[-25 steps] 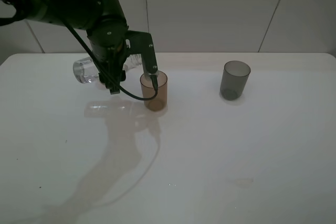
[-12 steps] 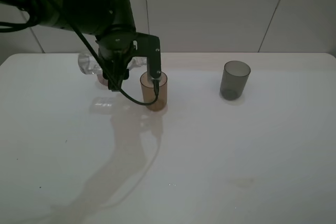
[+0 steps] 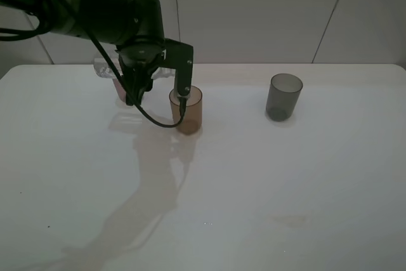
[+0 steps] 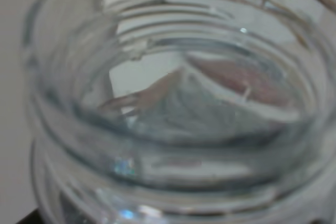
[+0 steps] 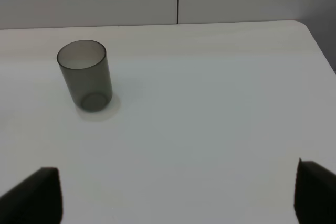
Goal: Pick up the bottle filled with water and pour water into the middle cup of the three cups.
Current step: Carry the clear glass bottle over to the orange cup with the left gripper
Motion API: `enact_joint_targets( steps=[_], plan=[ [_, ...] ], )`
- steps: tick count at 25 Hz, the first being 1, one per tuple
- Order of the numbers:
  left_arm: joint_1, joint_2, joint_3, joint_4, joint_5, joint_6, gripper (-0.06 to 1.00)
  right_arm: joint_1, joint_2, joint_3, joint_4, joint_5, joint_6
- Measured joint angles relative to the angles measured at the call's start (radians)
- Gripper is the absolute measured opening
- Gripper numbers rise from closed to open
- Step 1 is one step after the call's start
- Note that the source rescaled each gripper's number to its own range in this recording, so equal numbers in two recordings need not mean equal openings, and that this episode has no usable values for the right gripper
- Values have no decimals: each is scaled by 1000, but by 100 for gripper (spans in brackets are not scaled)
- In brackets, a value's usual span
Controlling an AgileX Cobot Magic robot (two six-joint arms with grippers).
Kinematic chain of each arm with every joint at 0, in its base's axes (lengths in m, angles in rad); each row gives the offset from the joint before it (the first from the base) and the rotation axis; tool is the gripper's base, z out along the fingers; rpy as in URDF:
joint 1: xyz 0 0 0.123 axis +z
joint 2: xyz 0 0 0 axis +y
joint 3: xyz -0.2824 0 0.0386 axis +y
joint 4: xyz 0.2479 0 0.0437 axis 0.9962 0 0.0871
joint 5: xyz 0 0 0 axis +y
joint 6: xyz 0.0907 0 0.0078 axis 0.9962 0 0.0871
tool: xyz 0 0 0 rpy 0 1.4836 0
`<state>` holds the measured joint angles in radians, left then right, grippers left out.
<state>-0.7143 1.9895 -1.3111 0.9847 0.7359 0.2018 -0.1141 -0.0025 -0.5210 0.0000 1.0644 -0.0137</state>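
Observation:
My left gripper (image 3: 138, 74) is shut on the clear bottle (image 3: 103, 68) and holds it about level, above the table at the back left. The bottle's open neck points toward the amber-brown middle cup (image 3: 186, 110), which stands just right of it and lower. In the left wrist view the threaded neck (image 4: 178, 103) fills the picture. The pinkish-mauve cup (image 3: 119, 89) is mostly hidden behind the arm. The smoky grey cup (image 3: 283, 96) stands to the right; it also shows in the right wrist view (image 5: 85, 75). My right gripper (image 5: 176, 203) is open and empty, out of the high view.
The white table (image 3: 254, 182) ends at a tiled wall behind the cups. A black cable (image 3: 158, 120) hangs from the left arm in front of the amber cup. The table's right corner (image 5: 310, 30) lies beyond the grey cup.
The left arm has carried the bottle up and toward the back of the table. The bottle's base has risen, and the pinkish-mauve cup now shows below it.

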Motion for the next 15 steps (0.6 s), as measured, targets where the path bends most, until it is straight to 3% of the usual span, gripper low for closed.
enact_joint_targets(
  steps=[15],
  plan=[
    [0,0,0,21,-9,75,1,0,0,0,0,0,0]
  ],
)
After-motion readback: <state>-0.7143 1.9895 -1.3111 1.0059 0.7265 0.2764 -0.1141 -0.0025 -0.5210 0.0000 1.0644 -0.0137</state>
